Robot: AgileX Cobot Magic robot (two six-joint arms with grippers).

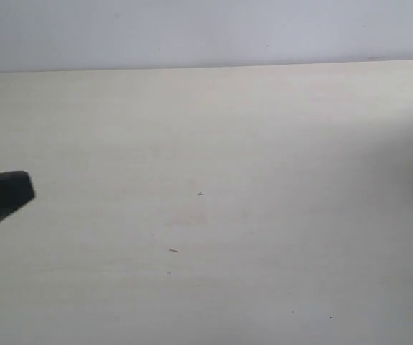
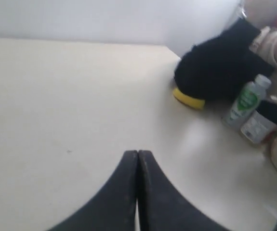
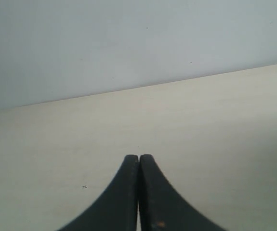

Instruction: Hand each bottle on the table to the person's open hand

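Looking across the table (image 1: 263, 144) from the exterior view, I see its far edge running straight along a pale grey wall (image 1: 192, 29). A wide stretch of beige wood-grain surface lies between that edge and my left gripper (image 1: 26, 188), which pokes in over the table's left side. Its jaws are pressed together on nothing. The right gripper (image 3: 138, 161) is the same, tips touching above the tabletop and facing the far edge. A few tiny dark specks (image 1: 200, 193) mark the middle. By the left wrist camera, a white-capped bottle (image 2: 246, 98) with a green label stands upright close to a corner of the table, a clear bottle (image 2: 258, 127) just beside it. Both are next to a black shape (image 2: 220, 67) over a yellow disc (image 2: 189, 98), too blurred for me to name
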